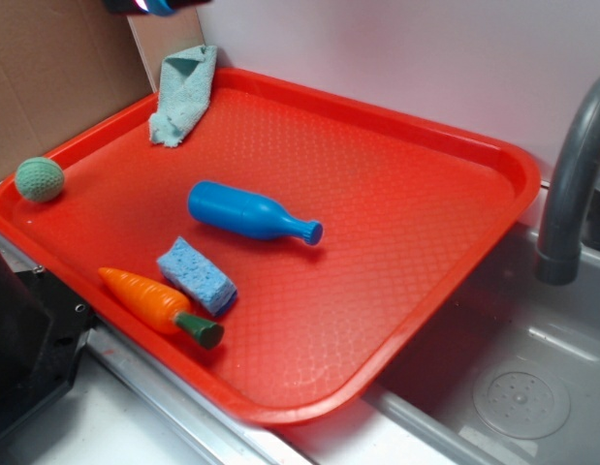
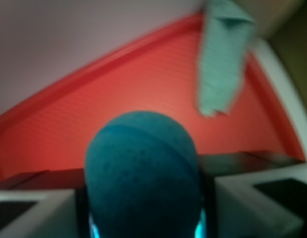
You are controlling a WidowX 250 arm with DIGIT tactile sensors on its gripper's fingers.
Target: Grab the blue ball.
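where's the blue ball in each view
exterior: hardly seen; only a blue sliver at the top edge, above the cloth.
wrist: the blue ball fills the lower centre, between the claw fingers.
shared landmark: the cloth in the red tray corner.

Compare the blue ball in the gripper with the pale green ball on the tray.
The blue ball is deep teal; the green ball is pale mint. The blue ball sits between the gripper's fingers, off the tray; the green ball rests at the tray's left rim. Both are round, with a soft-looking texture.
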